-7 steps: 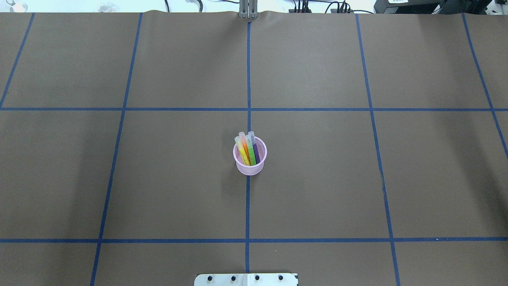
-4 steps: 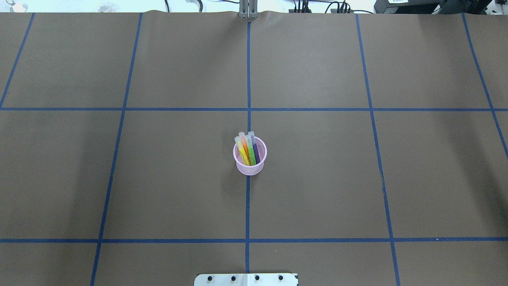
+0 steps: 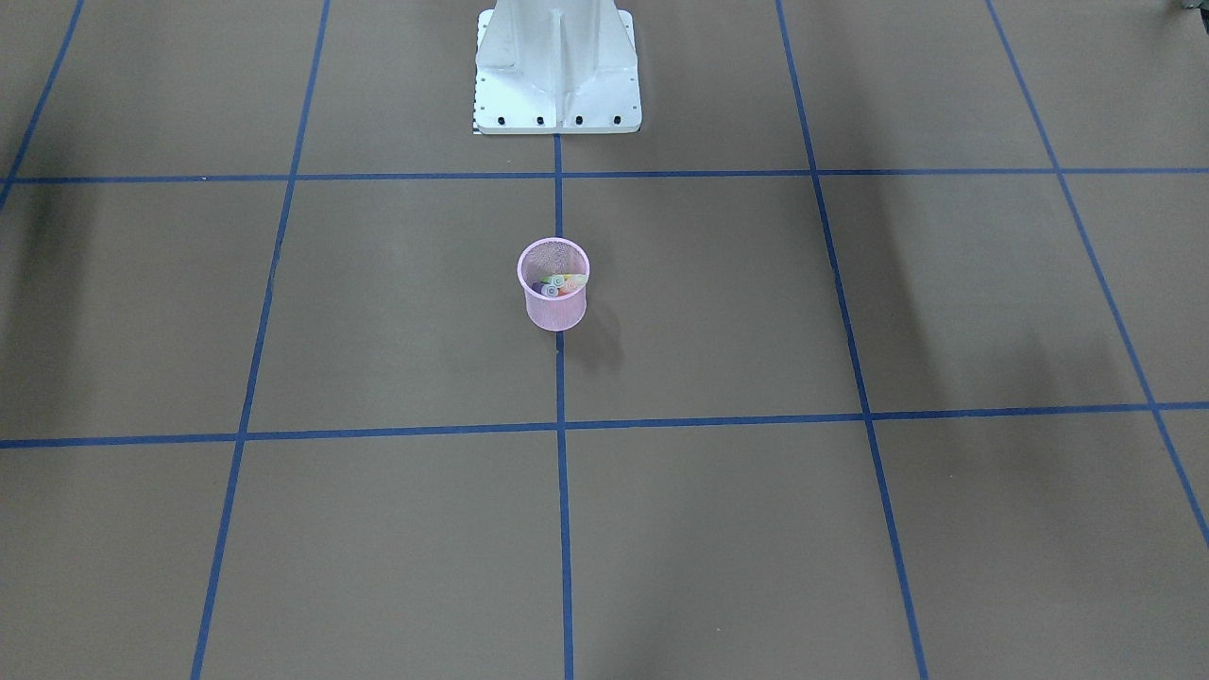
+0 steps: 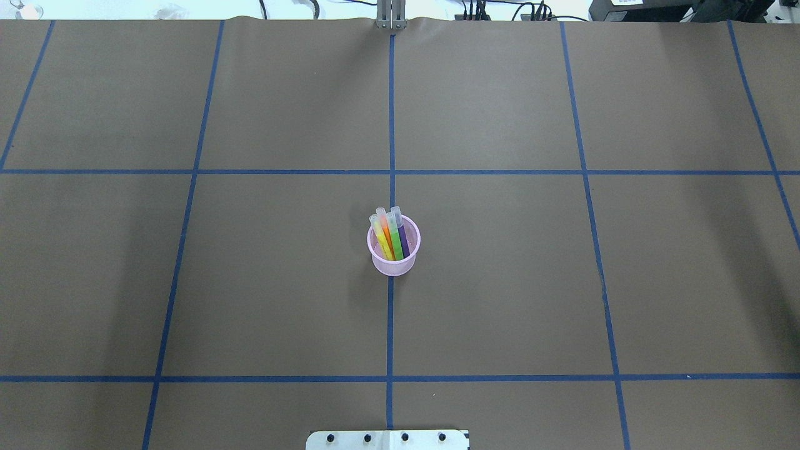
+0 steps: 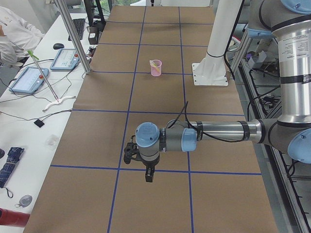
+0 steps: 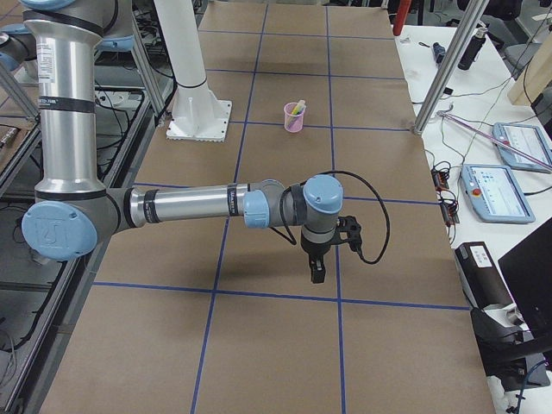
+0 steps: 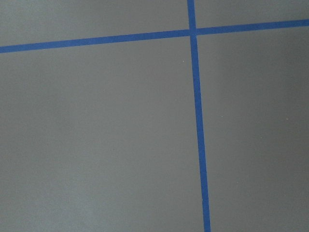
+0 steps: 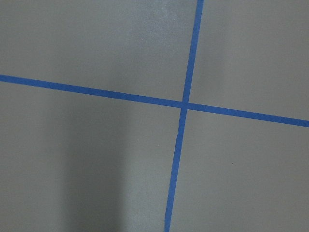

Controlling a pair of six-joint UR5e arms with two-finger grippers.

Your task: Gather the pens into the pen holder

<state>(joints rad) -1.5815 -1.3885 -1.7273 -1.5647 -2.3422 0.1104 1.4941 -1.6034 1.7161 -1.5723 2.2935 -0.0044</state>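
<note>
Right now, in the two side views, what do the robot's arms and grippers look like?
Both the left arm and right arm are silver tubes with grey joint housings and light-blue round caps. Each wrist trails a looping black cable. The left gripper and right gripper are slim and black.

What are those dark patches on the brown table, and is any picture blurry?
Overhead view: soft, broad shadows on both sides of the table, and a washed-out bright strip along the top edge. Front-facing view: the pink cup throws a small shadow toward the lower right. Right wrist view: a dark band at lower left, a pale sheen above. Nothing looks blurred.
</note>
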